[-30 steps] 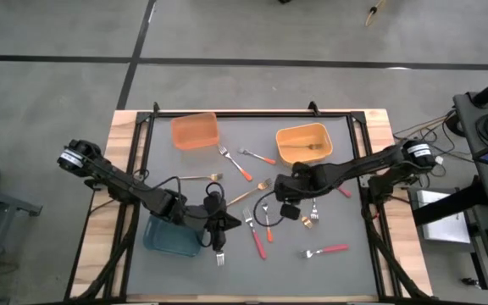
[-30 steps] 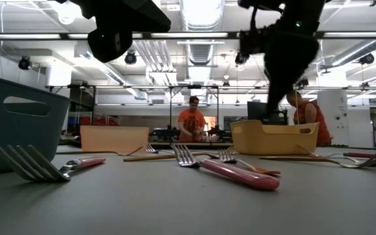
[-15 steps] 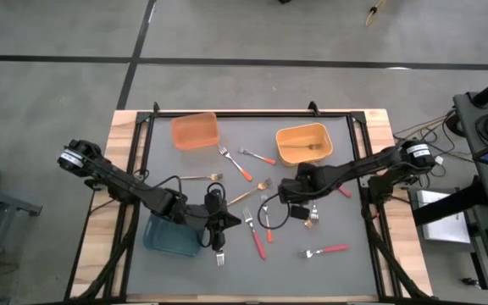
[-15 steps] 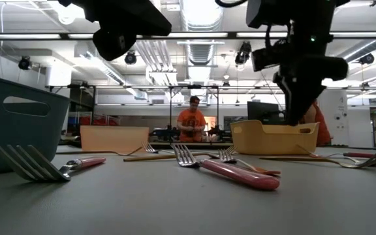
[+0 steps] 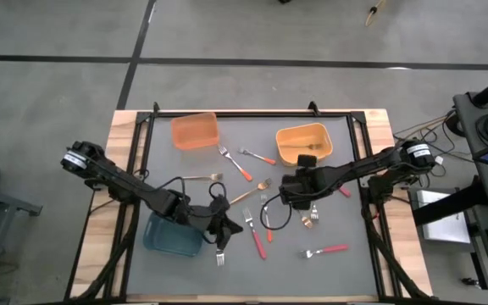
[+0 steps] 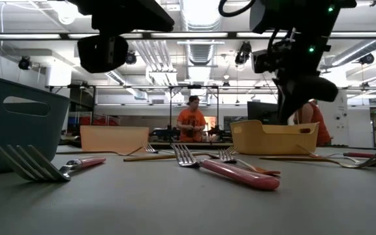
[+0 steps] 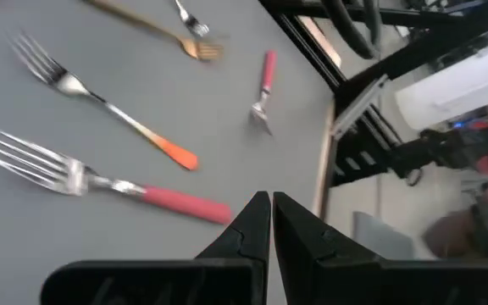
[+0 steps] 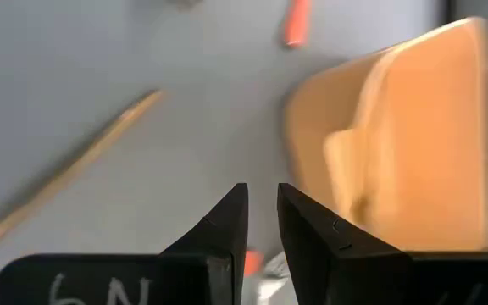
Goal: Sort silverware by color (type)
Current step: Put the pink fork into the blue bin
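Several forks lie flat on the grey mat [image 5: 185,280]: red-handled ones [image 5: 254,235] [image 5: 325,251], orange-handled ones [image 5: 268,222] [image 5: 239,163], and gold ones [image 5: 249,194] [image 5: 202,178]. One gold fork lies in the yellow-orange bin [image 5: 288,135]. My left gripper [image 5: 230,225] [image 7: 271,203] hovers shut and empty beside the teal bin [image 5: 169,239], above the mat near a red-handled fork [image 7: 108,182]. My right gripper [image 5: 290,188] [image 8: 263,195] hangs above the mat near that yellow-orange bin [image 8: 413,135]. Its fingers stand a little apart with nothing between them.
An orange bin [image 5: 195,130] stands at the far left. A black frame runs along the mat's edges [image 5: 252,113]. In the low view, forks [image 6: 234,173] [image 6: 44,166] lie close in front. People stand in the room behind the table [image 6: 191,124].
My left gripper has rolled about its own axis without leaving its place. My right gripper has rolled and tipped, has sunk a little and has shifted slightly toward the table's far side. No fork has moved.
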Motion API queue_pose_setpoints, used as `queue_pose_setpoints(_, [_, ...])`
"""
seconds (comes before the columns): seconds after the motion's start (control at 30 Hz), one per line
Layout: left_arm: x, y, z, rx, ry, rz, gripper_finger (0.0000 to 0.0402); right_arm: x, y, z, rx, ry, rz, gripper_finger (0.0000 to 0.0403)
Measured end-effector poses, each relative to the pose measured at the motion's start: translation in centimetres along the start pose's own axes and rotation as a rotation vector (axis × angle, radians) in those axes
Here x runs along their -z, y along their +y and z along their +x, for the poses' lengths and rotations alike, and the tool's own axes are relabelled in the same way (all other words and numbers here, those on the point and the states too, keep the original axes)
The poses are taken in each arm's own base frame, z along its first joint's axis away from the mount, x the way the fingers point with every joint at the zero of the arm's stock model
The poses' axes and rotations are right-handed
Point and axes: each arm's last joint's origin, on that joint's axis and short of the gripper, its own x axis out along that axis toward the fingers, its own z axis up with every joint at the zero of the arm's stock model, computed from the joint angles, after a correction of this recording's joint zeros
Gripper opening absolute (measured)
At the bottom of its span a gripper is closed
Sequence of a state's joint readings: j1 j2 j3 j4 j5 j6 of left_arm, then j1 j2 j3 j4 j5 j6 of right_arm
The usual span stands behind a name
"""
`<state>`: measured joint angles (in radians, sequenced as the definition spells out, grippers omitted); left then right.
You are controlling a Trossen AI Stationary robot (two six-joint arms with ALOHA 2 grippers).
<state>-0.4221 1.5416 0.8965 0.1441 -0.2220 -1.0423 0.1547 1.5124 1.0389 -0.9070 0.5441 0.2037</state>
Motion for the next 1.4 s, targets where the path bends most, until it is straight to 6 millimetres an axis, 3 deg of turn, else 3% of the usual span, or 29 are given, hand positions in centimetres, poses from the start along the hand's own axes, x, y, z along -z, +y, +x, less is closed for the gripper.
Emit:
queue_pose_setpoints(0.2, [-0.5, -1.2, 2.5, -0.019, 0.019, -0.069, 0.0000, 0.0, -0.9, -1.1, 0.074, -0.065, -0.075, 0.0059])
queue_pose_setpoints(0.47, [-0.6, -2.0, 5.0, -0.242, 0.189, -0.141, 0.0000, 2.2, -3.4, -4.8, 0.050, -0.222, 0.041, 0.0059])
queue_pose_setpoints(0.73, [-1.4, -3.9, 6.8, -0.457, 0.232, -0.249, 0.0000, 4.4, -6.0, -8.2, 0.003, -0.519, 0.192, 0.0059])
queue_pose_setpoints(1.0, [-1.9, -5.5, 8.9, -0.645, 0.286, -0.198, 0.0000, 6.1, -6.9, -9.0, -0.001, -0.623, 0.227, 0.0059])
queue_pose_setpoints(1.23, [-2.6, -6.1, 11.1, -0.749, 0.233, -0.154, 0.0000, 5.9, -6.8, -9.0, 0.015, -0.651, 0.189, 0.0059])
queue_pose_setpoints(1.4, [-2.5, -5.4, 12.1, -0.953, 0.264, -0.191, 0.0009, 5.7, -6.7, -8.8, 0.016, -0.643, 0.183, 0.0059])
